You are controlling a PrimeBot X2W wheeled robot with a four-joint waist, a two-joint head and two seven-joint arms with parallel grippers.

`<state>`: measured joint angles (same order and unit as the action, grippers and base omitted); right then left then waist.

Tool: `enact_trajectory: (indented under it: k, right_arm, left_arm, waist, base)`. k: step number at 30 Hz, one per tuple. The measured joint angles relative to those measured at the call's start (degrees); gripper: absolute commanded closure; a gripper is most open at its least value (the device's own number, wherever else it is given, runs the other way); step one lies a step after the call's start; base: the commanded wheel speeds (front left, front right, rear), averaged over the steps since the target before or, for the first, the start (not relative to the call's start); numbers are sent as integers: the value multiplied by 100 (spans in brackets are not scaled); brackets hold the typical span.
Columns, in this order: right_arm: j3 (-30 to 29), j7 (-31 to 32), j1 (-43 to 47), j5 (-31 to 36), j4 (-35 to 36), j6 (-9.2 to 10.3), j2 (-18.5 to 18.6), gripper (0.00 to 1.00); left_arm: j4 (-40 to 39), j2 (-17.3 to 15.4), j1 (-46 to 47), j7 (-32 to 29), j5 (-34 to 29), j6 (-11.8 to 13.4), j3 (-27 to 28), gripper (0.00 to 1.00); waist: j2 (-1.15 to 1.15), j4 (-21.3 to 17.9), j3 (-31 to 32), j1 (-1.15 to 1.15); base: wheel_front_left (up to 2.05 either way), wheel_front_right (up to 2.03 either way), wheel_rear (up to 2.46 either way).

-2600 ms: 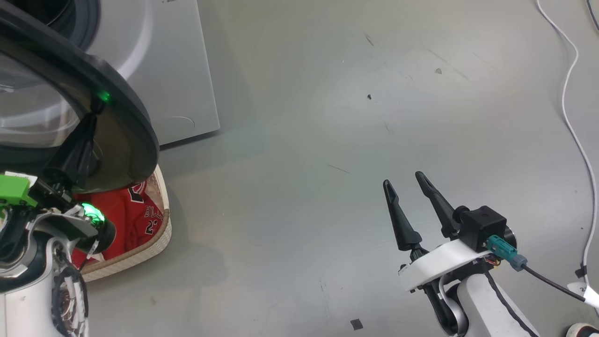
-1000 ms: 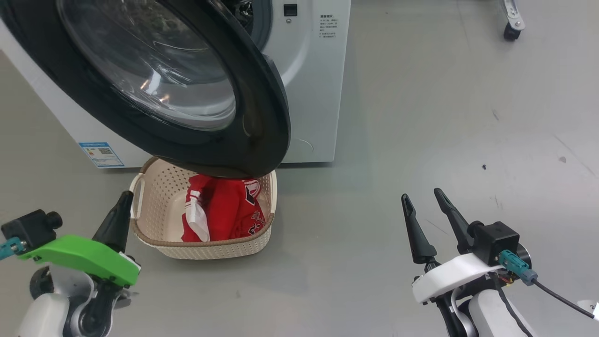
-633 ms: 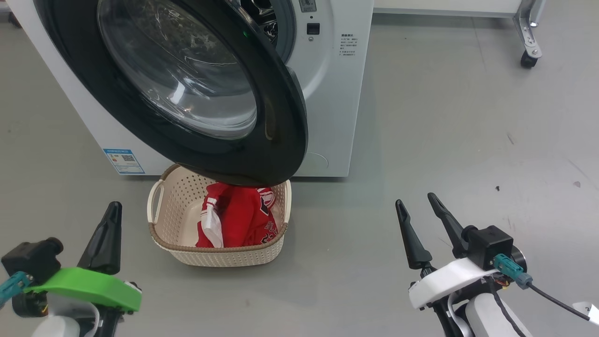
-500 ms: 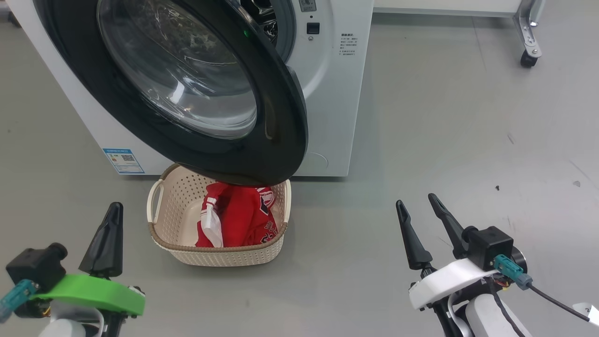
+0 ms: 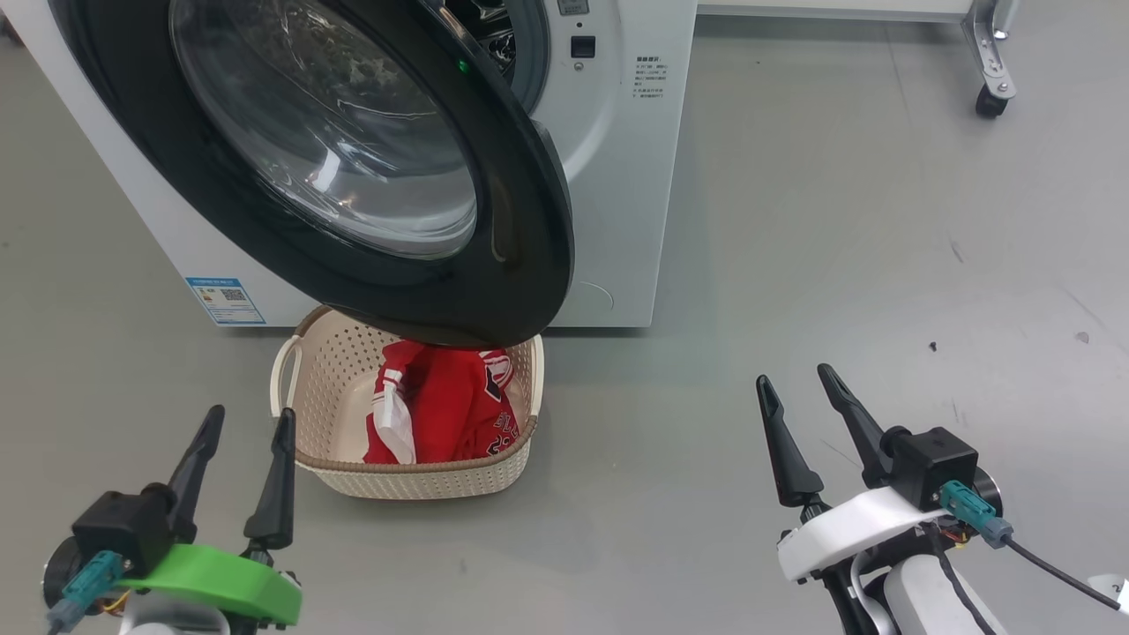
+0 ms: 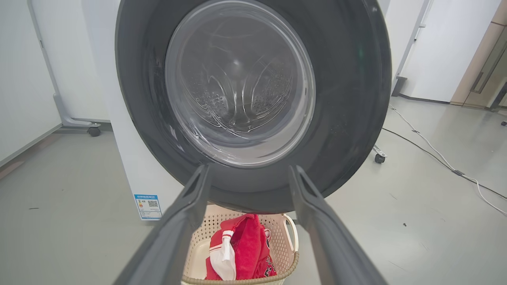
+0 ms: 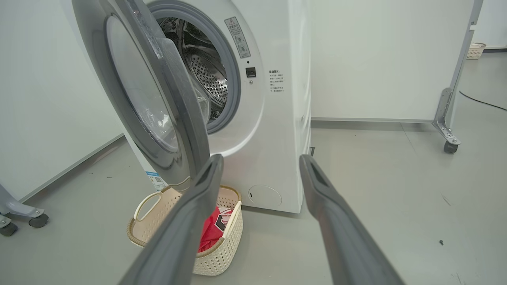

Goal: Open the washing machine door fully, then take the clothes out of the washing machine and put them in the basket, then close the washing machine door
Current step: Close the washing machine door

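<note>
Head view: left hand (image 5: 250,413) and right hand (image 5: 794,375) both spread open, empty; washing machine door (image 5: 529,220) ajar above the basket (image 5: 414,463) holding the clothes (image 5: 450,406) on the floor (image 5: 794,220); left wrist view: door dead ahead; right wrist view: washing machine (image 7: 277,138) drum (image 7: 206,75) visible.

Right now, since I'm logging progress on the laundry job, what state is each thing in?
washing machine door: open, swung out above the basket.
washing machine: mouth uncovered; visible part of the drum shows no clothes.
clothes: piled in the basket.
basket: upright on the floor, holding the clothes.
left gripper: open, empty.
right gripper: open, empty.
</note>
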<state>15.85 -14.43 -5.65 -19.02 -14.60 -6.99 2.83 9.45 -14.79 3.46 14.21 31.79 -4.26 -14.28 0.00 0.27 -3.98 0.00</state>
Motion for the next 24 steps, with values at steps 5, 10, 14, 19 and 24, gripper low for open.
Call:
enact_trajectory:
  k: [5,10,14,19,24]
  right_arm:
    - [-15,0,0,0,1,0,0,0]
    - [-12,0,0,0,5,0,0,0]
    - [-11,0,0,0,9,0,0,0]
    - [-20,0,1,0,9,0,-1,0]
    - [-34,0,26,0,2,0,-1,0]
  left_arm:
    - [0,94,-2,5,-134,31,-36,0]
    - [1,155,-6,5,-174,47,-30,0]
    - [8,203,-23,5,-182,49,-4,0]
    - [-12,309,-27,7,-270,49,81,0]
    - [-12,346,-74,7,-313,48,115,0]
  waist:
    - [0,-4,19,0]
    - [0,-20,44,0]
    - [0,-40,55,0]
    - [0,-59,76,0]
    - [0,-79,158,0]
  base:
    - [0,0,0]
    - [0,0,0]
    - [0,0,0]
    - [0,0,0]
    - [0,0,0]
